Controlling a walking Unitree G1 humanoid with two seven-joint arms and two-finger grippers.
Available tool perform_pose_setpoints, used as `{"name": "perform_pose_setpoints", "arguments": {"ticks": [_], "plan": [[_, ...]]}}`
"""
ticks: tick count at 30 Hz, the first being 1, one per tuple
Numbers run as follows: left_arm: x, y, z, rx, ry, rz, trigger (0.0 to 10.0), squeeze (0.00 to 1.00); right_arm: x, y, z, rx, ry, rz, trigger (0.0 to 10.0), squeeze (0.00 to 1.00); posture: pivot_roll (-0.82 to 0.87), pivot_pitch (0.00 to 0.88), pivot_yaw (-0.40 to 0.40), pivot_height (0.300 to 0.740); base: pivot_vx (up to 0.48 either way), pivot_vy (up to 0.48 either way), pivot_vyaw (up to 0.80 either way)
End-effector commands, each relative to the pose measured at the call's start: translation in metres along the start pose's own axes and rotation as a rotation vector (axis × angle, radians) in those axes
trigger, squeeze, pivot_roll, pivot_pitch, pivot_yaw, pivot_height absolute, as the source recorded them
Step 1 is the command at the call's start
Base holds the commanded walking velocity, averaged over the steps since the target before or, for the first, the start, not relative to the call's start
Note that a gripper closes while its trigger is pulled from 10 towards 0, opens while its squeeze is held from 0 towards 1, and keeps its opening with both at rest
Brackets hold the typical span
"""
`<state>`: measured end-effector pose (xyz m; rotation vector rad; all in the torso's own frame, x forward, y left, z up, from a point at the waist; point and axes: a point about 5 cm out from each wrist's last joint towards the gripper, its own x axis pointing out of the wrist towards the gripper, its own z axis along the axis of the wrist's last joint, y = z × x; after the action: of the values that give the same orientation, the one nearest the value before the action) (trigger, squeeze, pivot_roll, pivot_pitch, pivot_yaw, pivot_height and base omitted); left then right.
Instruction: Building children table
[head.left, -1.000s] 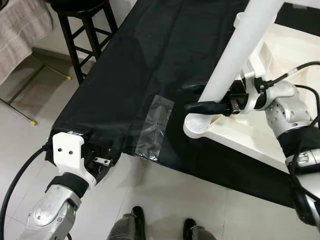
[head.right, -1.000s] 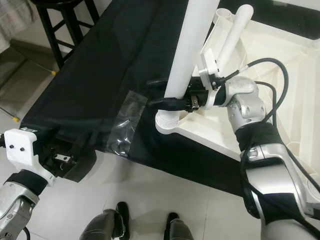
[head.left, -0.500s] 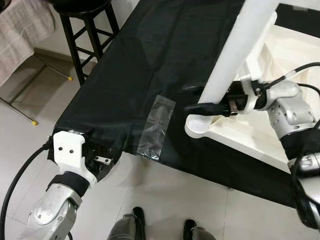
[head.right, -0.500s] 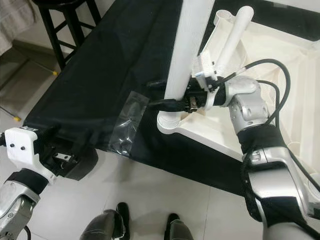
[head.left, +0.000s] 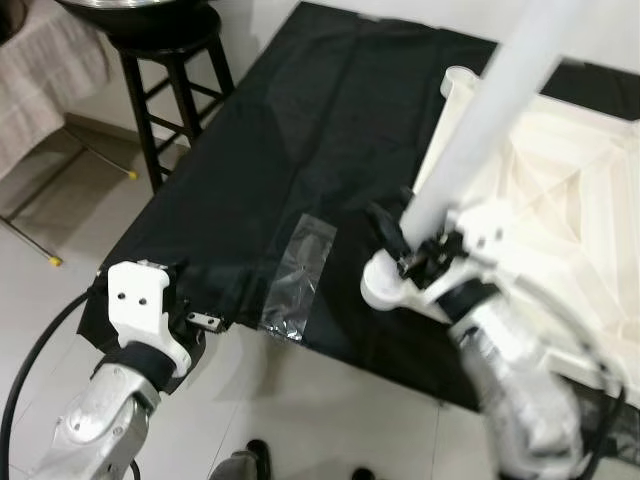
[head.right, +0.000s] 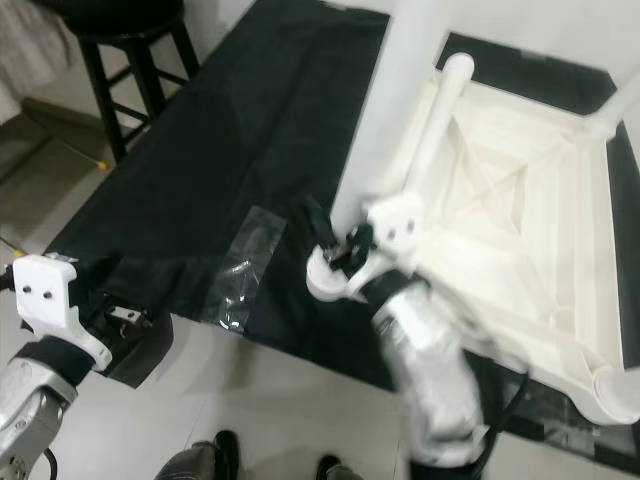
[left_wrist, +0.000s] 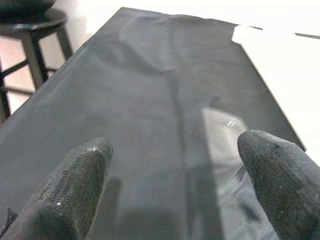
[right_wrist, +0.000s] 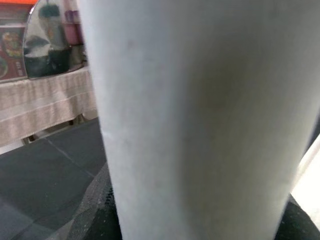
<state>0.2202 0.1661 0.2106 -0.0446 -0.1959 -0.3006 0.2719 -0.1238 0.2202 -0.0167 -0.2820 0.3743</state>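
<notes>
Your right end effector sits low on the white leg, just above the ribbed socket at the near corner of the upturned white tabletop. Its black fingers reach past the leg on the side towards the sheet, and in the right wrist view the leg stands hard between both finger pads, so the end effector is pinching the leg. The leg rises steeply from the socket and leans away from you towards the far side. The right arm is blurred in both eye views, so finer detail of the grasp cannot be made out there.

The tabletop lies underside up on a black sheet spread over a table, its ribs and cross braces facing you. A second leg lies loose along the left side of the tabletop, and another leg's end shows at the far right corner.

Your left end effector hangs over the near left corner of the sheet, with its fingers spread wide and nothing between them. A clear plastic bag lies flat on the sheet between the two arms, near the sheet's front edge. A black stool stands on the floor beside the sheet's left edge.
</notes>
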Motion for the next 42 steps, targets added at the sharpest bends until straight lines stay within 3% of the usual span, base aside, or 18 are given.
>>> {"name": "perform_pose_setpoints", "arguments": {"ticks": [1, 4, 12, 25, 26, 28, 29, 31, 34, 36, 37, 38, 42], "plan": [[0.004, -0.001, -0.003, 0.001, 0.011, -0.023, 10.0, 0.00, -0.012, -0.006, -0.062, 0.030, 0.314, -0.125, 10.0, 0.00, 0.04, 0.304, 0.020, 0.740, 0.000, 0.000, 0.00], [0.009, 0.000, 0.000, 0.004, -0.004, -0.037, 10.0, 0.00, 0.001, -0.002, -0.060, 0.010, 0.304, -0.160, 10.0, 0.00, 0.04, 0.297, 0.028, 0.740, 0.000, 0.000, 0.00], [0.017, 0.007, 0.007, 0.021, -0.035, -0.053, 10.0, 0.00, 0.004, 0.002, -0.055, -0.020, 0.324, -0.311, 10.0, 0.00, 0.05, 0.277, 0.049, 0.740, 0.000, 0.000, 0.00], [0.023, 0.008, 0.011, 0.021, -0.059, -0.086, 10.0, 0.00, 0.017, 0.009, -0.051, -0.017, 0.306, -0.242, 10.0, 0.00, 0.04, 0.262, 0.058, 0.740, 0.000, 0.000, 0.00], [0.023, 0.007, 0.010, 0.020, -0.059, -0.088, 10.0, 0.00, 0.020, 0.007, -0.046, -0.008, 0.281, -0.221, 10.0, 0.91, 0.04, 0.262, 0.057, 0.740, 0.000, 0.000, 0.00], [0.023, 0.007, 0.010, 0.020, -0.058, -0.089, 10.0, 0.00, 0.022, 0.006, -0.043, -0.002, 0.266, -0.209, 10.0, 0.91, 0.04, 0.262, 0.057, 0.740, 0.000, 0.000, 0.00], [0.023, 0.007, 0.010, 0.019, -0.058, -0.089, 10.0, 0.00, 0.024, 0.005, -0.040, 0.012, 0.248, -0.192, 10.0, 1.00, 0.04, 0.262, 0.056, 0.740, 0.000, 0.000, 0.00], [0.022, 0.007, 0.009, 0.017, -0.057, -0.088, 10.0, 0.00, 0.028, 0.004, -0.034, 0.038, 0.214, -0.154, 10.0, 1.00, 0.04, 0.262, 0.055, 0.740, 0.000, 0.000, 0.00], [0.021, 0.006, 0.009, 0.011, -0.056, -0.086, 10.0, 0.00, 0.039, 0.004, -0.012, 0.074, 0.096, 0.033, 10.0, 1.00, 0.04, 0.263, 0.052, 0.740, 0.000, 0.000, 0.00], [0.021, 0.006, 0.009, 0.010, -0.056, -0.085, 10.0, 0.00, 0.041, 0.005, -0.008, 0.071, 0.078, 0.076, 10.0, 1.00, 0.04, 0.263, 0.052, 0.740, 0.000, 0.000, 0.00], [0.021, 0.005, 0.008, 0.008, -0.056, -0.086, 10.0, 0.00, 0.042, 0.004, -0.003, 0.049, 0.070, 0.168, 10.0, 0.58, 0.04, 0.263, 0.047, 0.740, 0.000, 0.000, 0.00], [0.021, 0.004, 0.008, 0.004, -0.057, -0.086, 10.0, 0.00, 0.044, -0.002, 0.001, -0.005, 0.067, 0.240, 10.0, 0.00, 0.05, 0.263, 0.044, 0.740, 0.000, 0.000, 0.00], [0.021, 0.003, 0.007, 0.001, -0.058, -0.086, 10.0, 0.00, 0.049, -0.016, 0.006, -0.071, 0.090, 0.323, 10.0, 0.00, 0.05, 0.262, 0.039, 0.740, 0.000, 0.000, 0.00]]}}
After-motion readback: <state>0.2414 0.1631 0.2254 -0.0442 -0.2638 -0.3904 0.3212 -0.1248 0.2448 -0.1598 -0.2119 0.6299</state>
